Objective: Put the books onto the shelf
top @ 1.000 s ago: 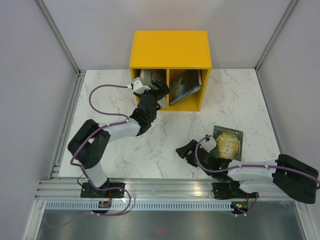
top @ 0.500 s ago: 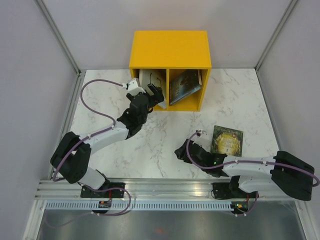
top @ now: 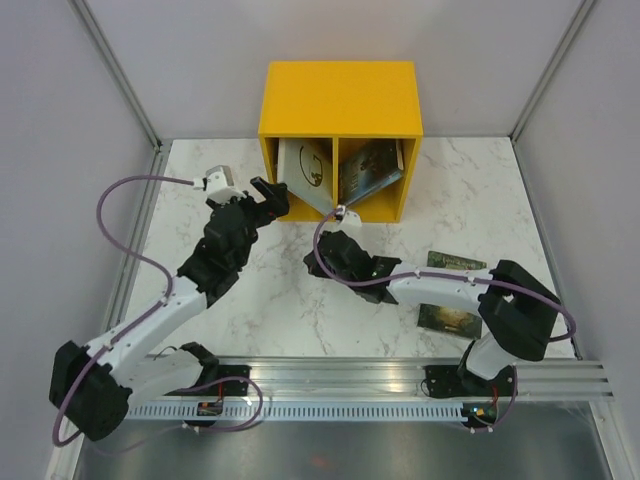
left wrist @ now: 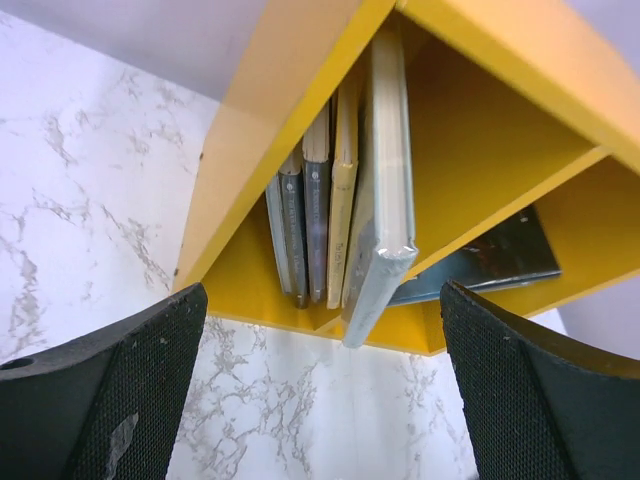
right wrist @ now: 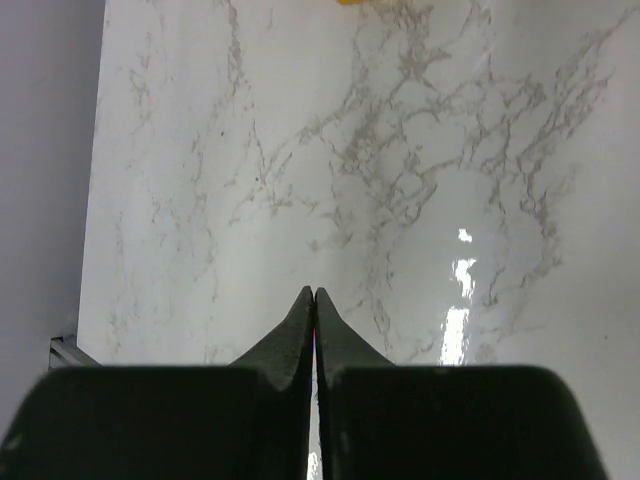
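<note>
The yellow shelf [top: 340, 100] stands at the back of the table. Several books [left wrist: 315, 220] stand in its left compartment. A pale book [left wrist: 385, 200] leans against them, its lower corner sticking out past the front edge. A dark book [top: 370, 170] leans in the right compartment. My left gripper [top: 272, 192] hovers open and empty just in front of the left compartment [left wrist: 320, 400]. Another dark book [top: 458, 261] lies flat on the table at right, partly hidden under my right forearm. My right gripper [top: 318, 262] is shut on nothing [right wrist: 315, 296] over bare marble, in front of the shelf.
The marble table [top: 270, 300] is walled in by grey panels on the left, the right and at the back. A metal rail [top: 340, 375] runs along the near edge by the arm bases. My right elbow [top: 520, 310] sticks up at the right.
My left gripper has drawn back from the left compartment and opened wider. My right arm has swung left, from beside the flat book to in front of the shelf, and its gripper has shut.
</note>
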